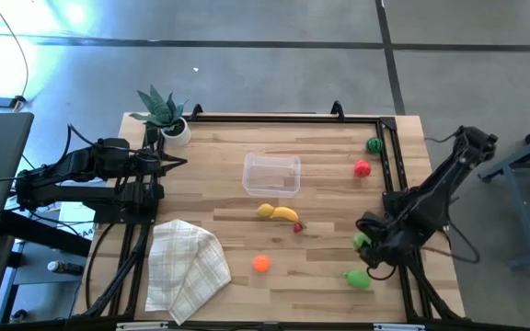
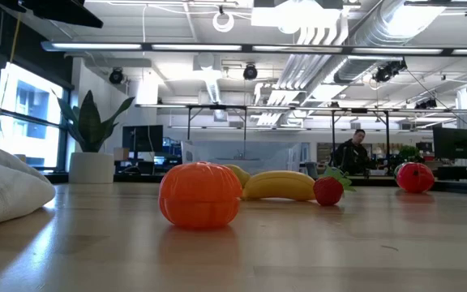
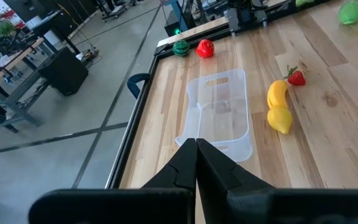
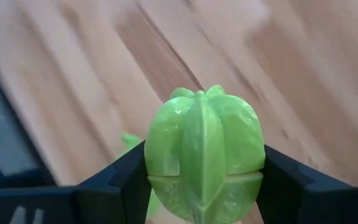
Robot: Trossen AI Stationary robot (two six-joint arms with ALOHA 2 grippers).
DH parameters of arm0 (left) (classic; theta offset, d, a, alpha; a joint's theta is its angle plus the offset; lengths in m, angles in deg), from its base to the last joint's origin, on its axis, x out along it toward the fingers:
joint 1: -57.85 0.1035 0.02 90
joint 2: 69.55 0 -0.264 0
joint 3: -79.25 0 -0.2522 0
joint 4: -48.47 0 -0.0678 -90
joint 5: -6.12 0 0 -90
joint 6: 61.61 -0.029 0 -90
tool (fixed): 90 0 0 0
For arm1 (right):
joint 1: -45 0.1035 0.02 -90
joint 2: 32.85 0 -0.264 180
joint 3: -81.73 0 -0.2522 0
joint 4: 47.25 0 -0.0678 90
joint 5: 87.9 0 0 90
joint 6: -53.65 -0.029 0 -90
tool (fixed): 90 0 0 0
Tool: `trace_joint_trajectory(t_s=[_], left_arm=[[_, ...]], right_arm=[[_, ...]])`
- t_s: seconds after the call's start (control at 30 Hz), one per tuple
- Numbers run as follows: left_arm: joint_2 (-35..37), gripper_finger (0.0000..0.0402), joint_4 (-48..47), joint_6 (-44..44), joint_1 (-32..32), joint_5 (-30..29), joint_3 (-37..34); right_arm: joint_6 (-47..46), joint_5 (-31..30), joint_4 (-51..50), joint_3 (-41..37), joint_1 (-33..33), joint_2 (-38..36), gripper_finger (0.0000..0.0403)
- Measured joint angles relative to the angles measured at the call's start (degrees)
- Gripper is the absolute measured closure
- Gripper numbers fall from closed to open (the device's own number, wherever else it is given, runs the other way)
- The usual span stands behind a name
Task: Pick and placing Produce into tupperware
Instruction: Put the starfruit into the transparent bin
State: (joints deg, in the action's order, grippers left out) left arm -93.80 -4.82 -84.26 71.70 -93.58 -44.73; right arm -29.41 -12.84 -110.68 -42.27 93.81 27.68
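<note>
Wooden tabletop (image 1: 320, 267) is lit brightly, with the tupperware (image 1: 271, 174) empty at its middle. Well off to the tupperware's near right, a green fruit (image 4: 204, 152) is clamped between the right gripper (image 4: 201, 180) fingers. Left gripper (image 3: 196, 163) is parked high over the table's left side, pinched shut on nothing. That ribbed fruit could be squeezed out by an off-centre grip.
</note>
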Motion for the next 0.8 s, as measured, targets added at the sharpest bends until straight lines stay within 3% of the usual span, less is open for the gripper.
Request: trace_joint_trajectory(t_s=[0.2, 0.37, 0.57, 0.8], left_arm=[[-0.01, 0.0401, -0.02, 0.0, -0.01, -0.01, 0.0], [-0.02, 0.0401, -0.01, 0.0, 0.01, -0.02, 0.0], [-0.02, 0.0401, -0.02, 0.0, 0.02, 0.01, 0.0], [-0.01, 0.0401, 0.0, 0.0, 0.01, 0.01, 0.0]], right_arm=[[15.89, -12.23, -1.95, 12.06, -6.13, -2.23, 0.0196], [36.41, -14.82, -0.5, 24.04, -16.24, 0.05, 0.0196], [55.45, -7.45, 0.94, 36.86, -31.99, 6.85, 0.0196], [70.23, 4.17, 0.96, 52.37, -47.33, 22.05, 0.0196]])
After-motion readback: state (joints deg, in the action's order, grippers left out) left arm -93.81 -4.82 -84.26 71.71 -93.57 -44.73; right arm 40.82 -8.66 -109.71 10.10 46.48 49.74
